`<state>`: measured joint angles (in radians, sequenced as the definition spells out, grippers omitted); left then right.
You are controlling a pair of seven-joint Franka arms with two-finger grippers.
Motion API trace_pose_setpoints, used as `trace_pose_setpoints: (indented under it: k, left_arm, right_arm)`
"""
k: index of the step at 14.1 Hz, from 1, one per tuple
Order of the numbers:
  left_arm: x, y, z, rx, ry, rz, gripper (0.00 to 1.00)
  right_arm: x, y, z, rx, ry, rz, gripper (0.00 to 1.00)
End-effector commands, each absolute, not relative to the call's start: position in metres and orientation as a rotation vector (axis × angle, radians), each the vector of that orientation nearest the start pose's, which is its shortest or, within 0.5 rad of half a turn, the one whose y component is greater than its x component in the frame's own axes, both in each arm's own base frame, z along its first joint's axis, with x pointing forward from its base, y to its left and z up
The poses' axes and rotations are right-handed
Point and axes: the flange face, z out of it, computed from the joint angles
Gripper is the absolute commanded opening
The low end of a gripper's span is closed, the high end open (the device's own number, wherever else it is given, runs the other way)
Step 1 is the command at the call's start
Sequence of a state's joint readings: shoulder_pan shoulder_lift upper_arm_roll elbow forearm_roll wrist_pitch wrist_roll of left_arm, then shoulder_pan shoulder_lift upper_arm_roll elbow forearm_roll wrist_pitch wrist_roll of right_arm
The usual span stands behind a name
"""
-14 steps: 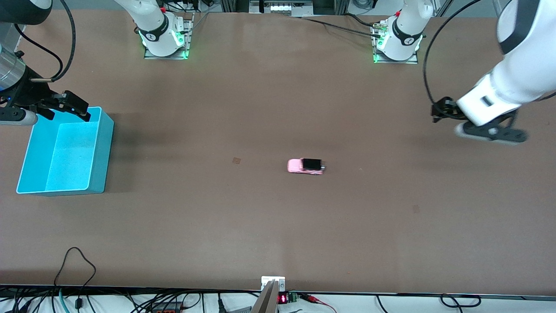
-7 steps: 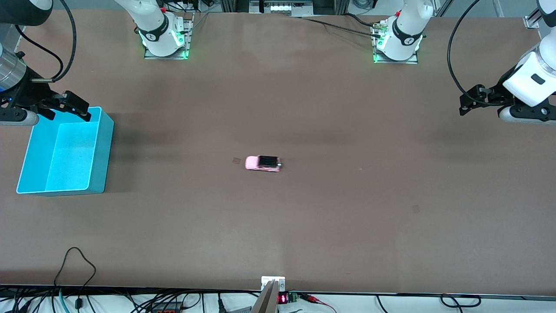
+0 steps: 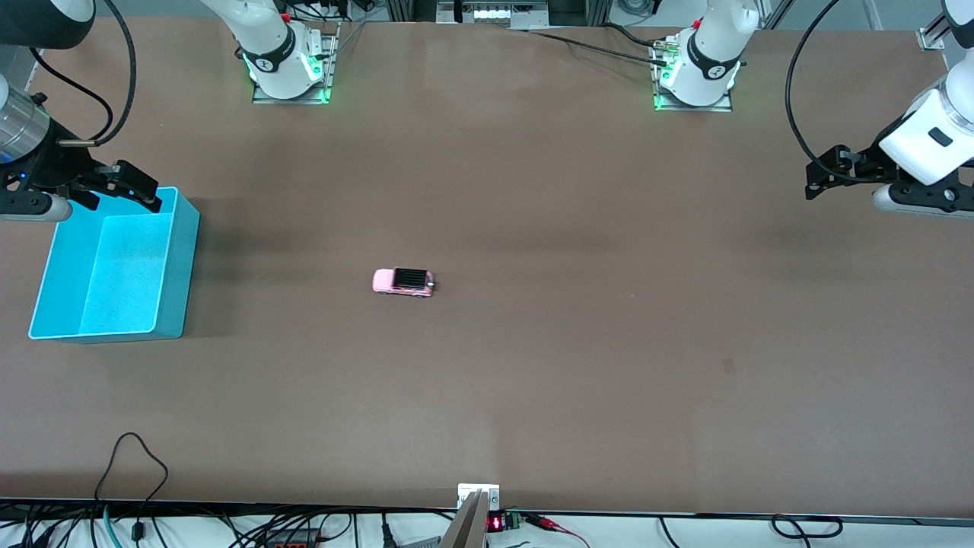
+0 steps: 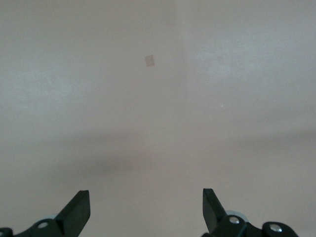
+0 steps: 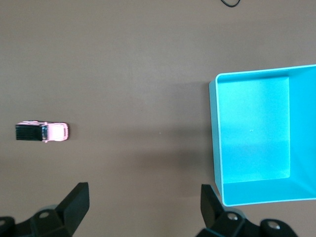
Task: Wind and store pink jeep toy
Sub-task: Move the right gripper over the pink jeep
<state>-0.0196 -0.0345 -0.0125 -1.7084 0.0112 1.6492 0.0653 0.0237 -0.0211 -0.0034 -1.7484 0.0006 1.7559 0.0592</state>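
Grippers first: both of mine are spread wide with nothing in them. So the biggest thing here is the brown table (image 3: 578,396), mostly bare. Next down is the cyan bin (image 3: 175,266) at the right arm's end of it, open on top, nothing inside as far as my right wrist camera shows. My right gripper (image 3: 125,185) hangs high over bare table just beside the bin, on the side toward the table's middle. My left gripper (image 3: 825,171) is up in the air over the left arm's end of the table, well apart from everything, with only plain tabletop under it. Smallest is the pink jeep toy (image 3: 403,281), sitting on its wheels near the table's middle, well apart from the bin.
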Motion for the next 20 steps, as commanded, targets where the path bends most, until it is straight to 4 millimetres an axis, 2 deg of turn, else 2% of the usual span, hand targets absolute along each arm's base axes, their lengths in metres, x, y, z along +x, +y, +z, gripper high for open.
trace_pose_setpoints:
  k: [1,4,7,13,17,19,20]
  left_arm:
    - [0.544,-0.021,0.589,-3.143,0.197,0.041,1.0]
    - [0.543,-0.021,0.588,-3.143,0.199,0.046,1.0]
    - [0.543,-0.018,0.588,-3.144,0.192,0.046,1.0]
    - [0.543,-0.018,0.588,-3.144,0.195,0.05,1.0]
    - [0.543,-0.016,0.588,-3.144,0.202,0.053,1.0]
    - [0.544,-0.016,0.586,-3.144,0.202,0.057,1.0]
    - [0.543,-0.016,0.587,-3.144,0.204,0.055,1.0]
  right_arm:
    - [0.555,0.008,0.564,-3.138,0.037,-0.034,1.0]
    - [0.552,0.01,0.546,-3.139,-0.018,0.021,1.0]
    - [0.55,0.025,0.519,-3.137,-0.107,0.072,1.0]
    - [0.538,0.103,0.466,-3.094,-0.517,0.149,1.0]
    - [0.542,0.127,0.429,-2.984,-0.873,0.21,1.0]
    - [0.546,0.137,0.407,-2.843,-0.983,0.221,1.0]
    - [0.549,0.145,0.394,-2.772,-1.095,0.208,1.0]
